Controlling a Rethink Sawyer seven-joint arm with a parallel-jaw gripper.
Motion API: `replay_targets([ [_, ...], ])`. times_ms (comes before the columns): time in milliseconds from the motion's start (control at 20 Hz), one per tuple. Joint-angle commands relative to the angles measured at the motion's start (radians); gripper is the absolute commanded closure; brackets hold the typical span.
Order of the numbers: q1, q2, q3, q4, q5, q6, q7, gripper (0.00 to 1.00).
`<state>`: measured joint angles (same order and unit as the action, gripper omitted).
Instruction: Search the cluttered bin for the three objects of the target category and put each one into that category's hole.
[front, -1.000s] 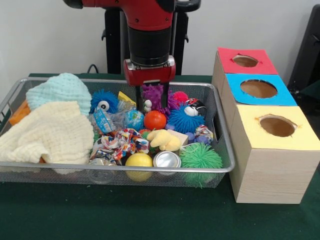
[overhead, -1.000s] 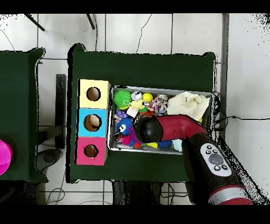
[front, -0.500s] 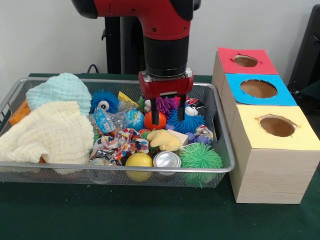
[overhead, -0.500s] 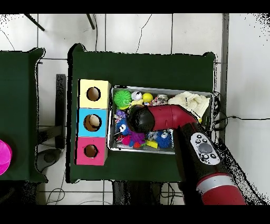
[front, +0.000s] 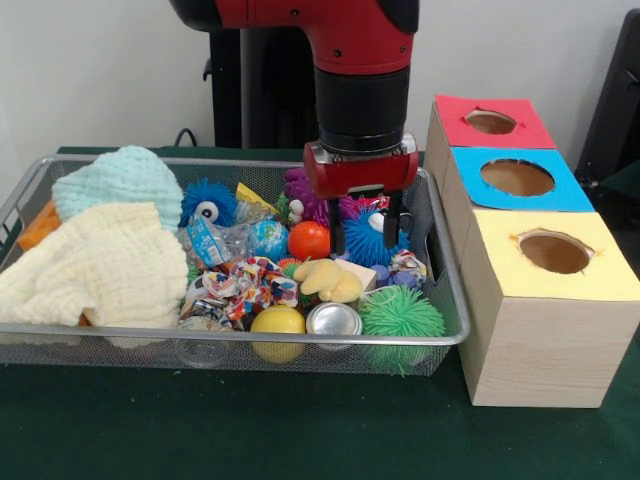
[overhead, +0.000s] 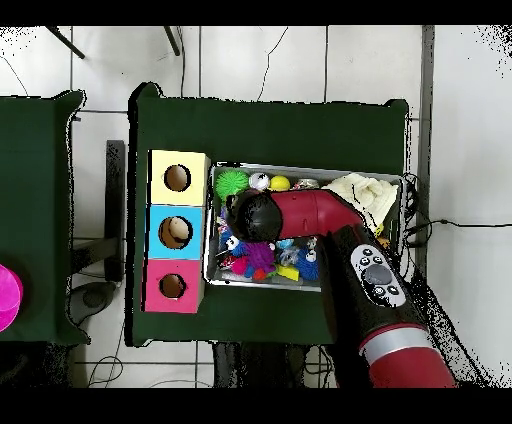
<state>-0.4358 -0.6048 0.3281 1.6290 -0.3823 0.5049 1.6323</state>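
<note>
My gripper (front: 363, 235) hangs in the right part of the wire bin (front: 120, 333). It is open, one dark finger on each side of a blue spiky ball (front: 364, 240), and it holds nothing. Around it lie a purple spiky toy (front: 303, 189), an orange ball (front: 309, 240), a green spiky ball (front: 400, 312), and a blue spiky ball with an eye (front: 207, 201). The red hole (front: 490, 122), blue hole (front: 517, 177) and yellow hole (front: 554, 252) are in the box row right of the bin. In the overhead view the arm's black wrist (overhead: 251, 215) hides the gripper.
A cream cloth (front: 95, 265) and a mint cloth (front: 118, 181) fill the bin's left half. A yellow ball (front: 278, 321), a silver can (front: 334, 320) and a yellow plush (front: 330, 281) lie near the front rim. In the overhead view the boxes (overhead: 176, 232) adjoin the bin's left side.
My gripper has moved across the bin toward the boxes, from over the purple spiky toy to around the blue spiky ball. It has stayed open.
</note>
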Motion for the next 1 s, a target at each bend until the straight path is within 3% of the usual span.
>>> replay_targets([
  [50, -0.004, 0.007, -0.043, -0.041, 0.036, 0.093, 0.109, 0.0],
  [650, 0.015, 0.028, -0.085, -0.065, 0.034, 0.093, 0.096, 0.0],
  [1000, 0.061, 0.127, -0.14, -0.144, 0.016, 0.023, 0.133, 0.0],
])
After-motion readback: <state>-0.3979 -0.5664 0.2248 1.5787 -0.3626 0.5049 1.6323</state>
